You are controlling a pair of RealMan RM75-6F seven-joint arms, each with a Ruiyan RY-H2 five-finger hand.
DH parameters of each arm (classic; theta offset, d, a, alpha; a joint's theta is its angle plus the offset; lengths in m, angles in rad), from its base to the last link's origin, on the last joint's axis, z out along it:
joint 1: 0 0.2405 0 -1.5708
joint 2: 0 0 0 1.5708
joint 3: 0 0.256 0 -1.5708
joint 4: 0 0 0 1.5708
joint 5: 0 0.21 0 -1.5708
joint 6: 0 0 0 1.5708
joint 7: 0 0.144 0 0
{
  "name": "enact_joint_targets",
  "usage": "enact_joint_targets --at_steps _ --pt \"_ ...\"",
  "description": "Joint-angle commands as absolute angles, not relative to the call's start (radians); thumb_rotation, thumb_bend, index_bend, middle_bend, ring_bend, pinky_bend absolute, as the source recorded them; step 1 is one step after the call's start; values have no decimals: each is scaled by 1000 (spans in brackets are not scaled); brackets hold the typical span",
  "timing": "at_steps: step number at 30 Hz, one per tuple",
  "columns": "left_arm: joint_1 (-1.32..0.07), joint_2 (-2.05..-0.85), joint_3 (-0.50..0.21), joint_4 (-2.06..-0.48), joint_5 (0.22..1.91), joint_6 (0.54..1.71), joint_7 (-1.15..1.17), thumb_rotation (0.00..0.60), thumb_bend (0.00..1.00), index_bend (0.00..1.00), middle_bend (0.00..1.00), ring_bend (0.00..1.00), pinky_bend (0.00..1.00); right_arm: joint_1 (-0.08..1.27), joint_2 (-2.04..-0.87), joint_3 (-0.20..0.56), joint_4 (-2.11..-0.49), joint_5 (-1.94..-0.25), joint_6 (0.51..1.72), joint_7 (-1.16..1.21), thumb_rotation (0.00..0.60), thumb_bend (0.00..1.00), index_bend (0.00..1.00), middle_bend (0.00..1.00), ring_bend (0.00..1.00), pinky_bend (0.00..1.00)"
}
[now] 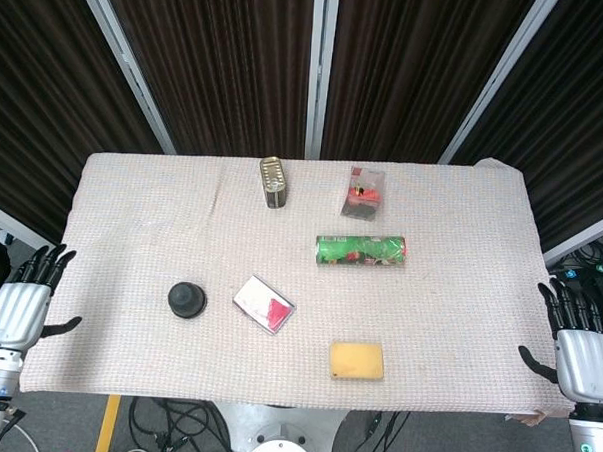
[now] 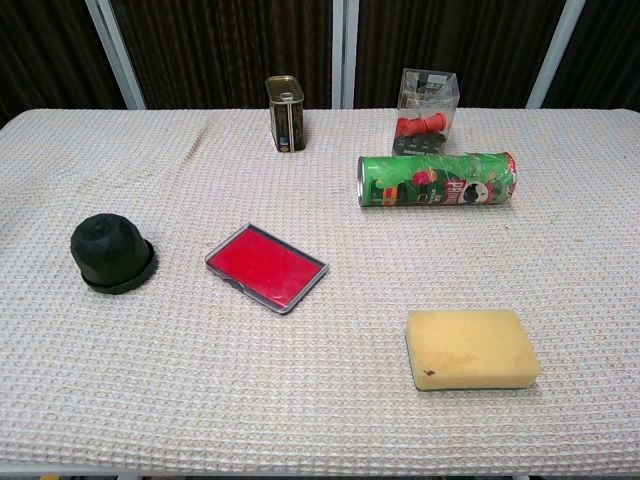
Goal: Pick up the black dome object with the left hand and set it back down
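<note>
The black dome object (image 1: 186, 300) (image 2: 112, 253) sits upright on the cloth-covered table (image 1: 132, 209), left of centre and toward the front. My left hand (image 1: 23, 304) hovers off the table's left edge, well to the left of the dome, fingers spread and holding nothing. At the opposite side my right hand (image 1: 577, 343) hangs beyond the right edge, fingers also spread and empty. Neither hand appears in the chest view.
A flat red-faced case (image 1: 264, 303) (image 2: 267, 267) lies just right of the dome. A yellow sponge (image 1: 357, 361) (image 2: 470, 348) is at the front, a green snack tube (image 1: 360, 251) (image 2: 437, 180) lies mid-right, a tin can (image 1: 273, 182) (image 2: 286, 113) and a clear box (image 1: 364, 193) (image 2: 428, 112) stand at the back.
</note>
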State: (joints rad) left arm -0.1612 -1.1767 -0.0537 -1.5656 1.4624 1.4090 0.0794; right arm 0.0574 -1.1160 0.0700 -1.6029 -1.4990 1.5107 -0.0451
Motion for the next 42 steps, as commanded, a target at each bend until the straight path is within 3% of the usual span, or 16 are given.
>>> enact_joint_targets --at_steps 1,19,35,42 --pt "-162 -1176 -52 -1562 1462 1404 73 600 0 79 45 0 167 57 -1115 69 -1603 -1499 1510 -43 600 98 0 0 0 0" --pt "-191 -1183 -40 -1561 1474 1349 26 600 0 79 45 0 167 64 -1116 58 -1637 -1530 1505 -79 600 98 0 0 0 0" --pt "-310 -1374 -35 -1456 1461 1157 -37 600 0 79 60 0 179 75 -1112 61 -1656 -1534 1497 -101 600 99 0 0 0 0" --pt "-345 -1420 -47 -1443 1449 1123 -37 600 0 79 67 0 180 75 -1110 62 -1658 -1533 1500 -104 600 98 0 0 0 0"
